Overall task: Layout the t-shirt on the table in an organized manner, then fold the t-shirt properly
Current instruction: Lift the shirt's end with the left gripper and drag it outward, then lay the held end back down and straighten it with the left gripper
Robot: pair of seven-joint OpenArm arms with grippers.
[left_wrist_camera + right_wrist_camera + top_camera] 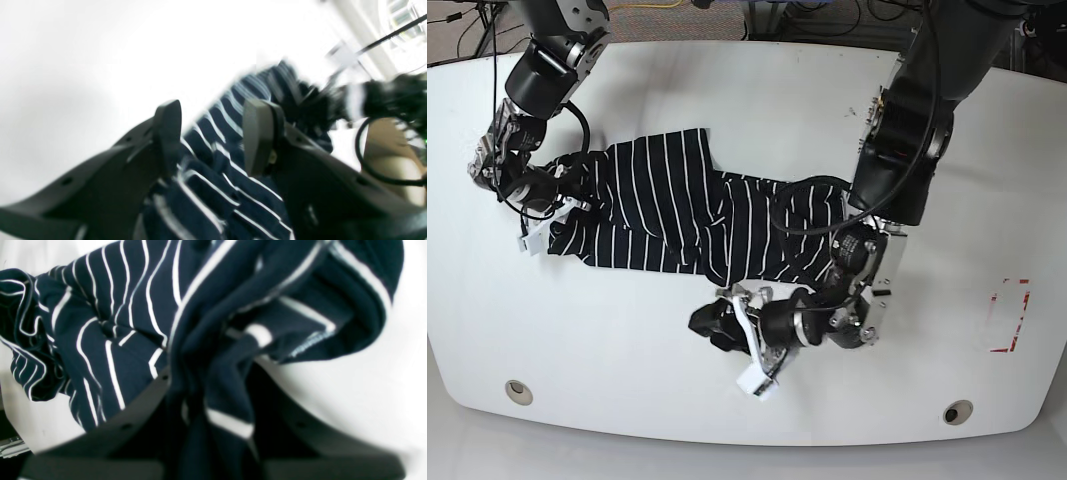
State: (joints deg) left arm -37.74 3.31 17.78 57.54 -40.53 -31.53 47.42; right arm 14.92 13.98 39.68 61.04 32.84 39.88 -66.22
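Lying crumpled, t-shirt (667, 215) stretched left-right

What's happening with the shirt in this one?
The right pincer is shut on a bunch of the t-shirt at one end. The left pincer stands open over bare table beside the shirt. The shirt lies crumpled on the table, not yet spread flat or folded.

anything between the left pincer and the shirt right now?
Nothing visible. In the left wrist view the left pincer has its jaws apart with the t-shirt seen between and beyond them; bare table and the other arm beside it. The pads don't touch fabric.
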